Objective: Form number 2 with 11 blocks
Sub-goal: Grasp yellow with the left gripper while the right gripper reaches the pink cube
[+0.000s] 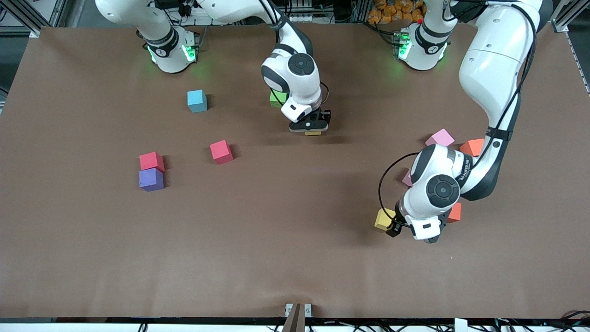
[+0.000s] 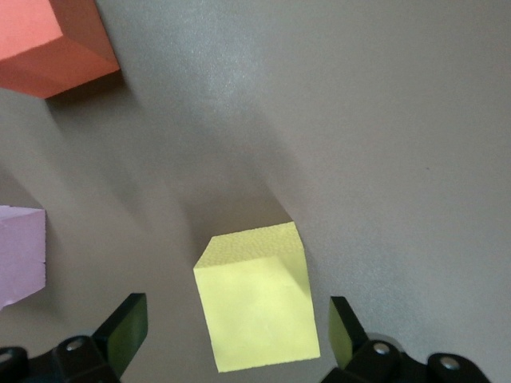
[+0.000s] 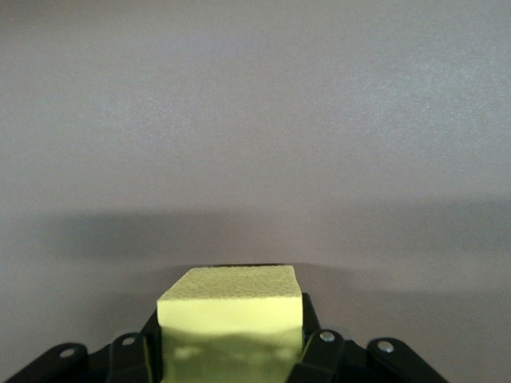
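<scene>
Brown counter (image 1: 295,258) carries scattered blocks; no number 2 is laid out yet, so the task looks barely begun. Right gripper (image 1: 311,125), mid-counter, has its jaws closed on a yellow block (image 3: 230,319), seemingly at or just above the surface. Left gripper (image 1: 412,230) hangs with jaws fully spread astride a second yellow block (image 2: 257,307), gripping nothing. Next move, in my judgement: set the held block down squarely as a first cube. Wide bare counter lies ahead of the right jaws; orange block (image 2: 52,44) and pink block (image 2: 20,251) crowd the left jaws.
</scene>
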